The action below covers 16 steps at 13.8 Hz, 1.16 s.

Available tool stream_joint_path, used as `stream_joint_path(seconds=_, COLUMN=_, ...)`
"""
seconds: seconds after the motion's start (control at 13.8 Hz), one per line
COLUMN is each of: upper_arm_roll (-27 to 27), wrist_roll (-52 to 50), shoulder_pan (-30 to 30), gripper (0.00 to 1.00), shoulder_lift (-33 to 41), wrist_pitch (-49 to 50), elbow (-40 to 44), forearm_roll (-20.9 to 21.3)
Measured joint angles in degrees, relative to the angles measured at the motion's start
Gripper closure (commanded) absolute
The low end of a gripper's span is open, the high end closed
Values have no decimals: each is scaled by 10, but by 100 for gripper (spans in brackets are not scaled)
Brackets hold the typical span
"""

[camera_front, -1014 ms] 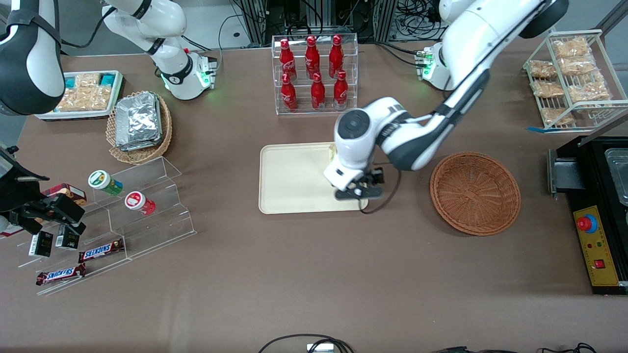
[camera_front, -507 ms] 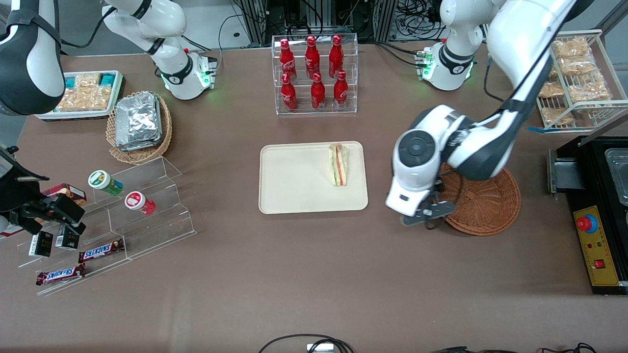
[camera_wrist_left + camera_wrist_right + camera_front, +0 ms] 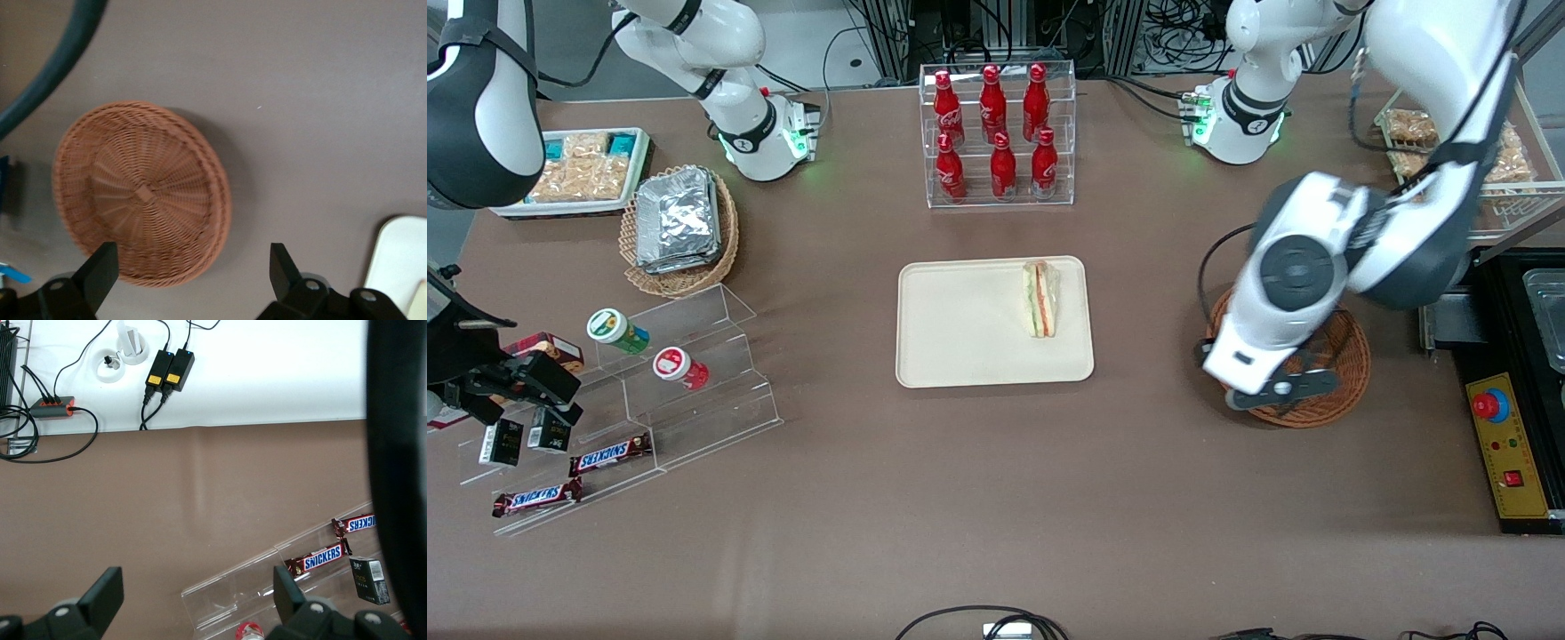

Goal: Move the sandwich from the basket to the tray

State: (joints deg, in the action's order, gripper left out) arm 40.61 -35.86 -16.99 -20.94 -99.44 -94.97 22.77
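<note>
The sandwich, a wrapped wedge with orange and green filling, lies on the cream tray at the tray's end toward the working arm. The reddish-brown wicker basket sits on the table toward the working arm's end and holds nothing; it also shows in the left wrist view. My left gripper hangs above the basket's nearer rim, open and empty, with its fingers spread wide. A corner of the tray shows in the left wrist view.
A clear rack of red bottles stands farther from the camera than the tray. A wire rack of snack bags and a black control box sit at the working arm's end. A tan basket of foil packets and clear stepped shelves lie toward the parked arm's end.
My left gripper has left the tray and swung sideways to above the basket, uncovering the sandwich, which stays on the tray.
</note>
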Motion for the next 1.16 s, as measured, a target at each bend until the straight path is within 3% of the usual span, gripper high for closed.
stream_joint_path(seconds=0.22, upper_arm_roll=-107, wrist_roll=152, shoulder_pan=22, gripper=0, shoulder_lift=81, wrist_pitch=43, elbow=0, forearm_roll=-87)
stream_joint_path(seconds=0.43, upper_arm_roll=-195, wrist_roll=273, shoulder_pan=46, gripper=0, shoulder_lift=148, wrist_pitch=102, elbow=0, forearm_roll=-125)
stream_joint_path(seconds=0.87, upper_arm_roll=-284, wrist_roll=397, shoulder_pan=78, gripper=0, shoulder_lift=224, wrist_pitch=172, elbow=2, forearm_roll=-188)
stream_joint_path(seconds=1.16, upper_arm_roll=-290, wrist_roll=432, shoulder_pan=91, gripper=0, shoulder_lift=232, wrist_pitch=174, elbow=14, forearm_roll=-209)
